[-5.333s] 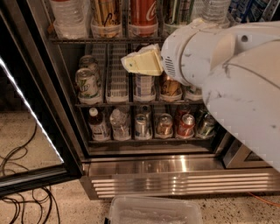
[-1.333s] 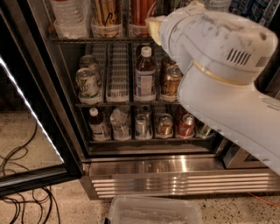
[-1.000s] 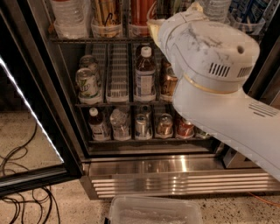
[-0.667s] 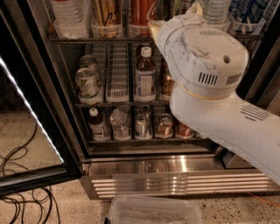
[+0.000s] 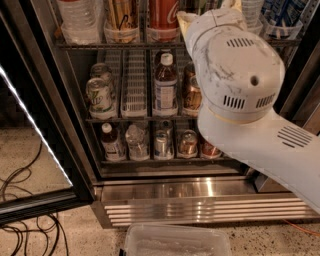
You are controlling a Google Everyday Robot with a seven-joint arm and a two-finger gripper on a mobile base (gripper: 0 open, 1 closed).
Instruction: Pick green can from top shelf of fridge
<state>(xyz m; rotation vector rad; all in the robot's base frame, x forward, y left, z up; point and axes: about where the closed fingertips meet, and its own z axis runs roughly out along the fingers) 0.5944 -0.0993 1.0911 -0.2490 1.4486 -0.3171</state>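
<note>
Robot arm [image 5: 240, 100] is pictured filling the right half of the view in front of the open fridge [image 5: 65, 115], with its large white joint set level with the top shelf [image 5: 85, 46]. The gripper [image 5: 186, 21] is held at the front of that shelf, just right of a red can [image 5: 162, 15]. Only a cream-coloured edge of it is shown, and whether it is open or closed cannot be told. The green can cannot be clearly made out, as the stretch of the top shelf right of the red can is covered by the arm.

Left of the red can, a gold can [image 5: 121, 15] and a clear bottle [image 5: 75, 20] are lined up upright, each seated in one of the translucent cups [image 5: 120, 35] along the shelf front. On the middle rack, a green-and-white can [image 5: 100, 95] is stood at the left, with a white-capped bottle [image 5: 165, 85] further right and a copper can [image 5: 192, 97] just beside it. Short cans [image 5: 162, 145] and a small bottle [image 5: 111, 142] are ranged along the lower rack.

Below the racks the ribbed steel panel [image 5: 200, 200] is shown, and a clear plastic bin [image 5: 175, 242] is placed on the speckled floor before it. The glass door [image 5: 35, 195] is swung open at the left, with dark cables [image 5: 25, 225] lying beside it
</note>
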